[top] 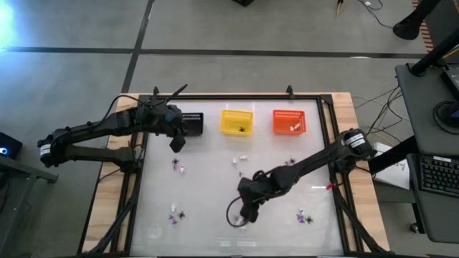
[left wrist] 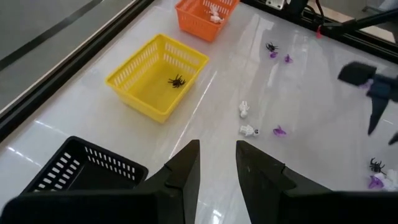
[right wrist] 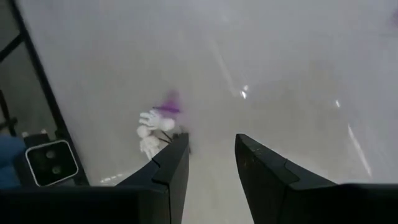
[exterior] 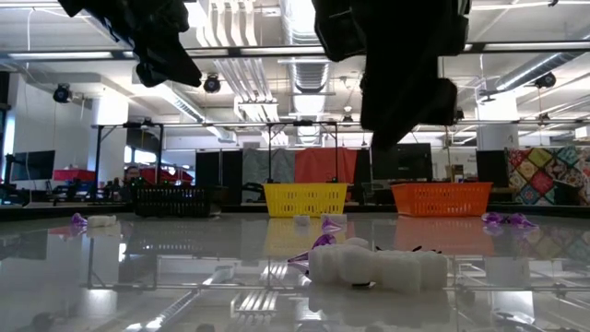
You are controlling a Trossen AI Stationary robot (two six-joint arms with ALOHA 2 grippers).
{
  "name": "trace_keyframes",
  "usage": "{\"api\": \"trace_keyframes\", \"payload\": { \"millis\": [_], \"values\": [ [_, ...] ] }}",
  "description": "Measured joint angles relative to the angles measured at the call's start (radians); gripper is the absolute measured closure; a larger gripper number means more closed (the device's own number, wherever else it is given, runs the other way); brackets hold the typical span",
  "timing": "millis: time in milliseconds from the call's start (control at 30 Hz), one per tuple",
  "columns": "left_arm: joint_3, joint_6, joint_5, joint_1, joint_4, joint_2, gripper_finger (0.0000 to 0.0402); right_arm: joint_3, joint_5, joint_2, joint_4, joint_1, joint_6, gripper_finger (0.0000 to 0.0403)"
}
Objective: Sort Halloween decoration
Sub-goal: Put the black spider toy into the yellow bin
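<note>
Overhead, your right gripper (top: 246, 213) hangs near the table's front edge over a small white-and-purple trinket cluster (top: 242, 222), far nearer than the left gripper (top: 176, 142) waiting by the black basket (top: 192, 123), while its wrist view puts the cluster (right wrist: 155, 127) at about ten o'clock off jaws parted and empty.

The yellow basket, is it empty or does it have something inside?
Not empty. The yellow basket holds one black spider trinket on its floor; the high view shows the same dark speck inside it.
</note>
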State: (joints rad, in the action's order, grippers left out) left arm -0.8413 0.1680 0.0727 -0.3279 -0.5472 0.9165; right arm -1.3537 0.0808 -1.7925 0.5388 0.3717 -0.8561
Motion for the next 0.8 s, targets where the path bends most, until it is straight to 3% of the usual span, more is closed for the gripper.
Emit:
{"api": "trace_keyframes", "payload": {
  "millis": [433,800],
  "values": [
    [0.0,0.002,0.0,0.0,-0.001,0.0,0.0315,0.0,0.002,-0.093,-0.109,0.058,0.189,0.028],
    [0.0,0.009,0.0,0.0,-0.008,0.002,0.0315,0.001,0.042,-0.182,-0.132,0.08,0.16,0.0287]
  ]
}}
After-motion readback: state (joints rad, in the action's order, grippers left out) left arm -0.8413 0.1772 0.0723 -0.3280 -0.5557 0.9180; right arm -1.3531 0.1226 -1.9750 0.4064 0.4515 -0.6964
